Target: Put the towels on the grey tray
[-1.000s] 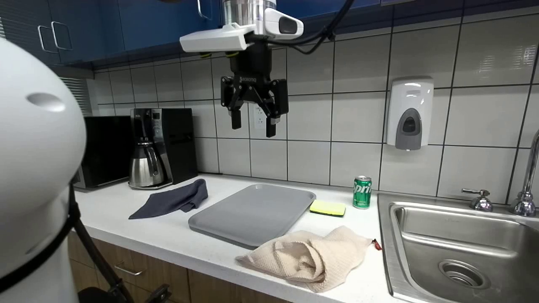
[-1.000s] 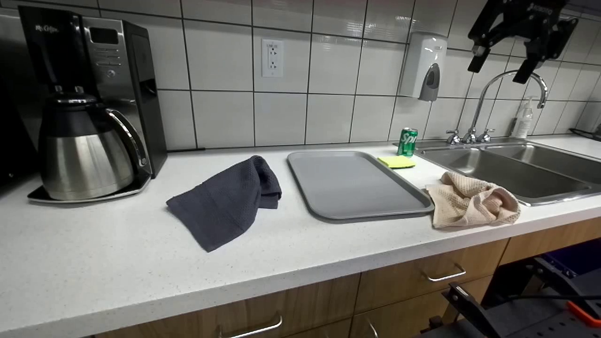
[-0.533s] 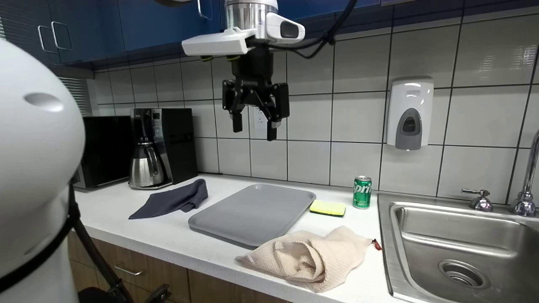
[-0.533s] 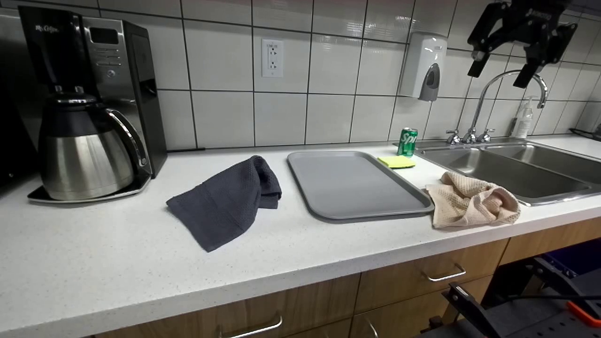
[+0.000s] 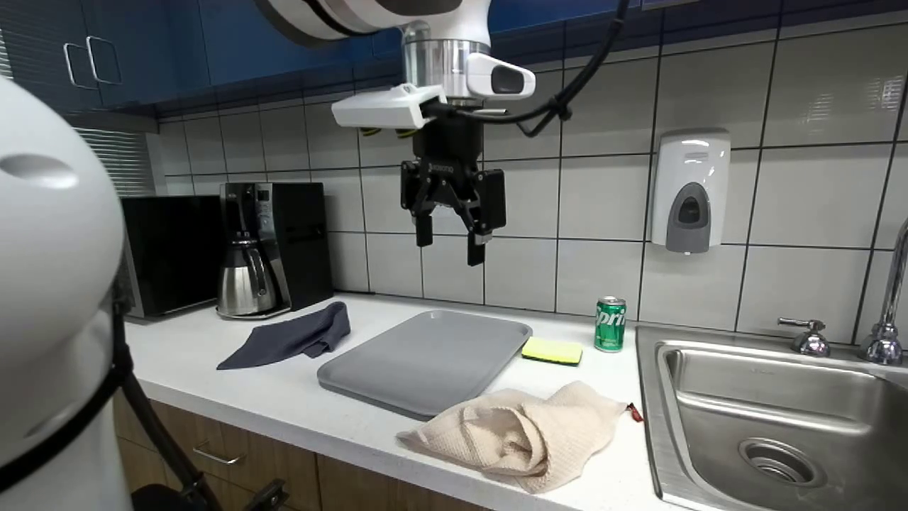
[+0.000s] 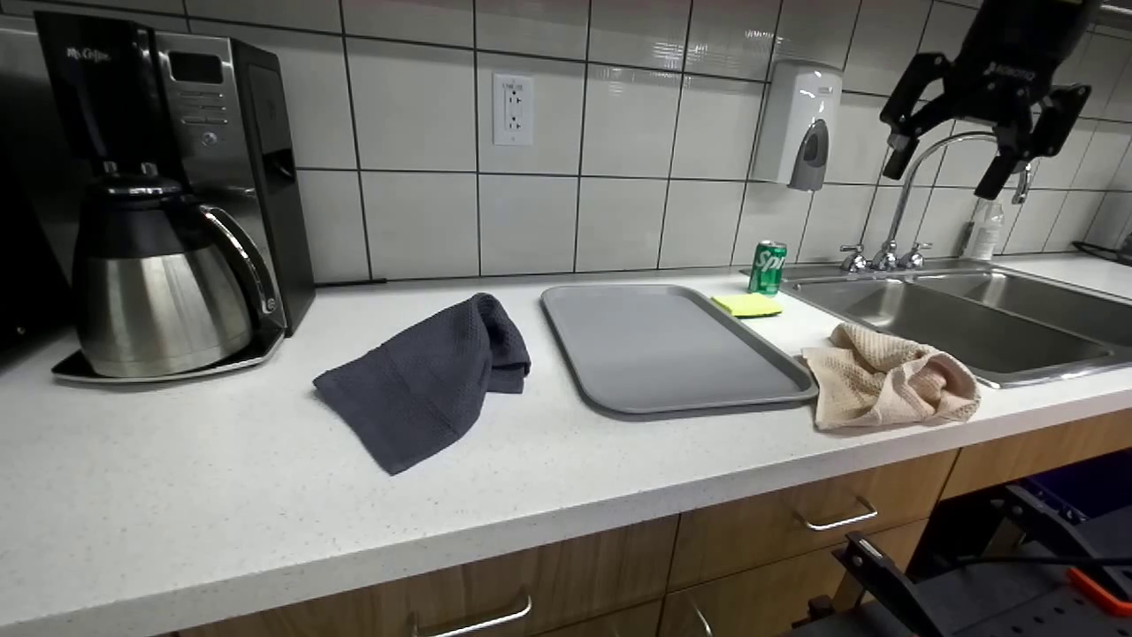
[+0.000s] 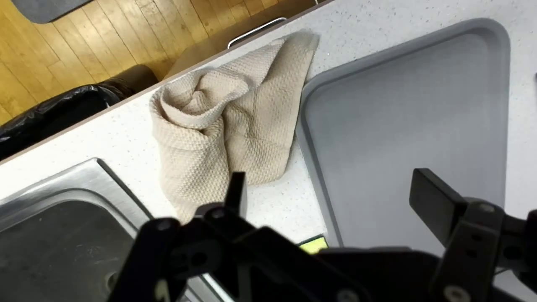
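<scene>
Wrist view: end effector (image 7: 329, 184) spread wide, beige towel (image 7: 243, 126) between sink edge (image 7: 100, 182) and grey tray (image 7: 411, 105).

A: Beige towel (image 7: 241, 126), upper middle of the wrist view: cloth, rough waffle weave, matt.

B: Dark towel (image 6: 424, 380), left of centre in an exterior view: cloth too, finely textured, matt.

A: Tray (image 6: 668, 349), mid-frame there: looks plastic, smooth, matt.

B: Carafe (image 6: 164, 305), left, same frame: smooth metal, satin shine.

A: Sink (image 5: 660, 411), lower right of an exterior view: metal, shiny.

B: Wall tiles (image 5: 830, 89), upper right, same frame: glossy, light streaks.

A: Floor (image 7: 168, 35), upper left of the wrist view: wood boards, faint sheen.
</scene>
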{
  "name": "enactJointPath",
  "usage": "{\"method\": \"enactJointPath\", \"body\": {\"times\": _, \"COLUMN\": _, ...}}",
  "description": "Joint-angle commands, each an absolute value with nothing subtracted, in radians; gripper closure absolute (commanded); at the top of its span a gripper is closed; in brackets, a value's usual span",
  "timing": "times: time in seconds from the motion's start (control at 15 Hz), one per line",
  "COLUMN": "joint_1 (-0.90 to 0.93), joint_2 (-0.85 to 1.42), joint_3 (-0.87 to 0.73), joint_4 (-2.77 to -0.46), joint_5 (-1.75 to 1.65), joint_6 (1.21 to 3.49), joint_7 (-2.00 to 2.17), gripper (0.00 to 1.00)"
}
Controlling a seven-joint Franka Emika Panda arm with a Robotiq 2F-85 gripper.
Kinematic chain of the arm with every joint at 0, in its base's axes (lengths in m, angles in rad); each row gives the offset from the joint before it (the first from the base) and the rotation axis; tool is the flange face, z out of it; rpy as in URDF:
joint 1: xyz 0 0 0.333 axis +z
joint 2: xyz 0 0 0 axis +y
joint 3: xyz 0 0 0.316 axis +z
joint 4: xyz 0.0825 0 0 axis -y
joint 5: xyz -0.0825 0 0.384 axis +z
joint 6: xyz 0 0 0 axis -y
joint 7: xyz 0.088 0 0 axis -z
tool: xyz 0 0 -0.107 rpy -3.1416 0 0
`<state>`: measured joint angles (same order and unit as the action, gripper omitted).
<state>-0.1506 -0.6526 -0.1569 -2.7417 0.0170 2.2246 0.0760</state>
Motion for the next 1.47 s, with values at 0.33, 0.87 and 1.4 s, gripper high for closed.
{"method": "enactJointPath", "body": {"times": 0.33, "joint_1": -0.221, "joint_2": -0.501, "joint_3": -0.144, "joint_4": -2.739, "joint_5": 0.023, "joint_6": 2.316, "joint_7": 0.172, "gripper": 0.0}}
{"method": "enactJointPath", "body": {"times": 0.87, "joint_1": -0.27, "joint_2": -0.355, "joint_3": -0.16, "joint_4": -2.71, "joint_5": 0.016, "joint_6": 2.363, "joint_7": 0.227, "gripper": 0.0}}
{"method": "enactJointPath", "body": {"times": 1.4, "joint_1": -0.278, "joint_2": -0.185, "joint_3": -0.18, "joint_4": -2.67, "joint_5": 0.012, "joint_6": 2.473, "joint_7": 0.266, "gripper": 0.0}}
